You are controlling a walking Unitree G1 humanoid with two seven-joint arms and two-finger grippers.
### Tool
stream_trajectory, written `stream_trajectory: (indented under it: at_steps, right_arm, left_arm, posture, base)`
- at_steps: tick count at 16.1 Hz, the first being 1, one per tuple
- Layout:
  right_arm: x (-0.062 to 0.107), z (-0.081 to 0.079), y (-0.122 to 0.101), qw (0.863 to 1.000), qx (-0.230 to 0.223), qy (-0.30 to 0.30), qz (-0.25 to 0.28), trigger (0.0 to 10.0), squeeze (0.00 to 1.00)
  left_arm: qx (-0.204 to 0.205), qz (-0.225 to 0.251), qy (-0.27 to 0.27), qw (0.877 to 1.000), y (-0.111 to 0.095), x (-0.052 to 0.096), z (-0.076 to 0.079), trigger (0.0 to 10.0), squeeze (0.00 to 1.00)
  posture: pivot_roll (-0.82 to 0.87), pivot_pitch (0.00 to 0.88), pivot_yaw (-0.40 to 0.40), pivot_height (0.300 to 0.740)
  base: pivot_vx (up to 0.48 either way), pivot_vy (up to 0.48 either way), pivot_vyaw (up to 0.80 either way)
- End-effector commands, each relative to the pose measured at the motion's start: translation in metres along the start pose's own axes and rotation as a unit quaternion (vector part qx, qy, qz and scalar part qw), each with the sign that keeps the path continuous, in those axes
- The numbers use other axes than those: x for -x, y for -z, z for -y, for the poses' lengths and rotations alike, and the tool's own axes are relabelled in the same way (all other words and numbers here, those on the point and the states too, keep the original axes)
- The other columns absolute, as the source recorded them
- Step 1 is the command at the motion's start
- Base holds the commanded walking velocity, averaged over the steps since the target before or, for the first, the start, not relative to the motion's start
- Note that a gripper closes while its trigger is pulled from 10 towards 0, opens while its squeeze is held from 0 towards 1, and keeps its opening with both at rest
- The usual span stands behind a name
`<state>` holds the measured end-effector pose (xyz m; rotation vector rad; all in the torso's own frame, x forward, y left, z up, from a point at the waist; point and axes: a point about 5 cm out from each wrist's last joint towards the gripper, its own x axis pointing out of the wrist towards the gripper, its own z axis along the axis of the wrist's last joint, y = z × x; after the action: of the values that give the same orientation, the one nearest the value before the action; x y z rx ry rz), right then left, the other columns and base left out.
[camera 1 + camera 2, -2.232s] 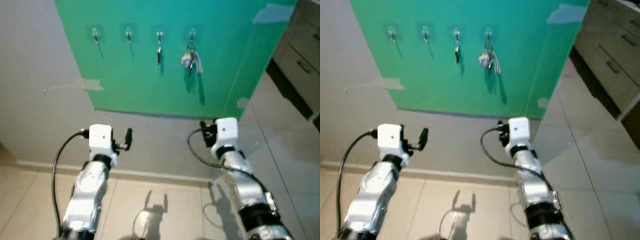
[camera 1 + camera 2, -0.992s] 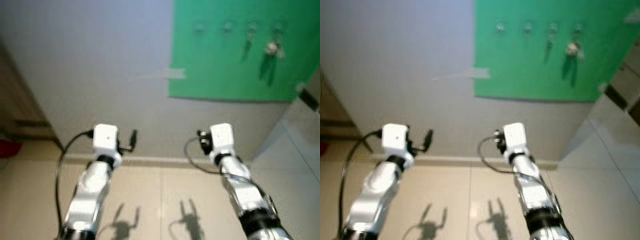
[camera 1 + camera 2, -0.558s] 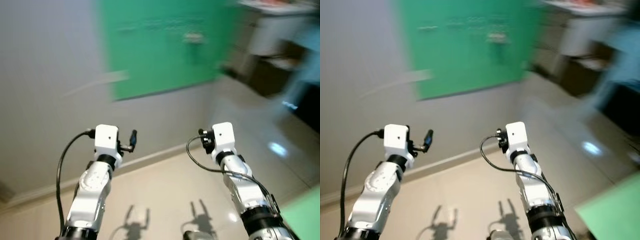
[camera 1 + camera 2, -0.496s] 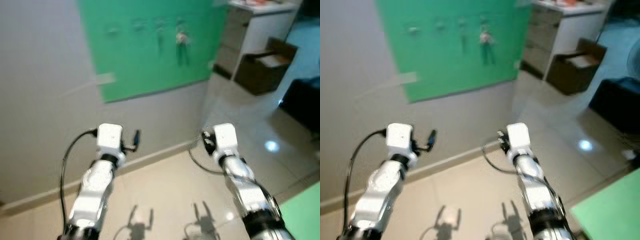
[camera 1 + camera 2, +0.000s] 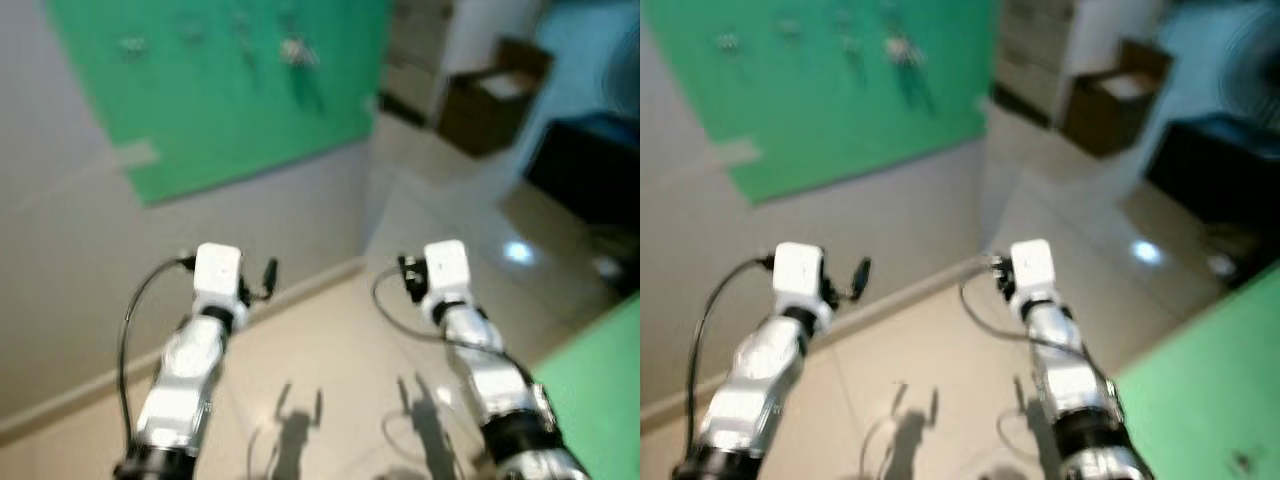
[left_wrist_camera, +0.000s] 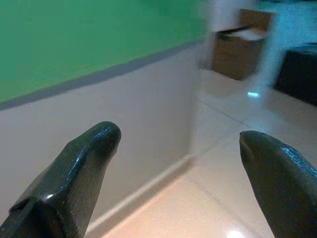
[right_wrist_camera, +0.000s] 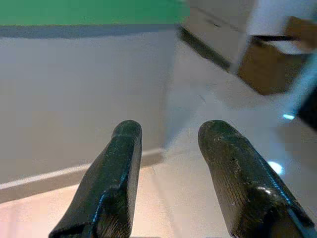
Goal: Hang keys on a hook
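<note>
A green board (image 5: 200, 110) is taped to the grey wall at the upper left, blurred. It carries a row of small hooks (image 5: 130, 45). A bunch of keys (image 5: 295, 50) hangs on the rightmost one. Both silver arms are held out low over the tiled floor, well short of the board. My left gripper (image 6: 181, 141) is open wide, with nothing between its fingers (image 6: 84, 163). My right gripper (image 7: 171, 134) is open too, also empty, and faces the wall's corner and the baseboard.
A brown cardboard box (image 5: 490, 95) stands on the floor at the back right beside a white drawer unit (image 5: 420, 40). Something dark (image 5: 590, 160) sits farther right. A green surface (image 5: 600, 370) shows at the lower right. Shiny tiled floor (image 5: 340, 370) lies below the arms.
The camera has swung: the board and keys have slid towards the picture's upper left, and more of the room on the right has come in. Both arms keep their pose.
</note>
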<state>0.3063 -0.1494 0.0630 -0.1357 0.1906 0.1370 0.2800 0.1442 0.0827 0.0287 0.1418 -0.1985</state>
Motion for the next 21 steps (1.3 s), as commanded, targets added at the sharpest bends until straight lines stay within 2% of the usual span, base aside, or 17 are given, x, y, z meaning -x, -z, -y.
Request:
stream_trajectory:
  at_steps: [1,21]
  right_arm:
    - [0.0008,-0.0008,0.0009,1.0,-0.006,0.004,-0.004,10.0,0.0]
    - [-0.0032,-0.006,0.001,1.0,-0.003,-0.001,-0.008,10.0,0.0]
  left_arm:
    - [0.0,0.008,0.002,1.0,-0.0034,-0.0003,-0.0041,10.0,0.0]
    - [-0.008,0.01,0.013,1.0,-0.0041,-0.0028,-0.0057,10.0,0.0]
  posture:
    - [-0.1,0.0,0.025,0.74]
    - [-0.09,0.0,0.02,0.74]
  base:
    - [0.0,0.0,-0.74]
    - [0.0,0.0,-0.73]
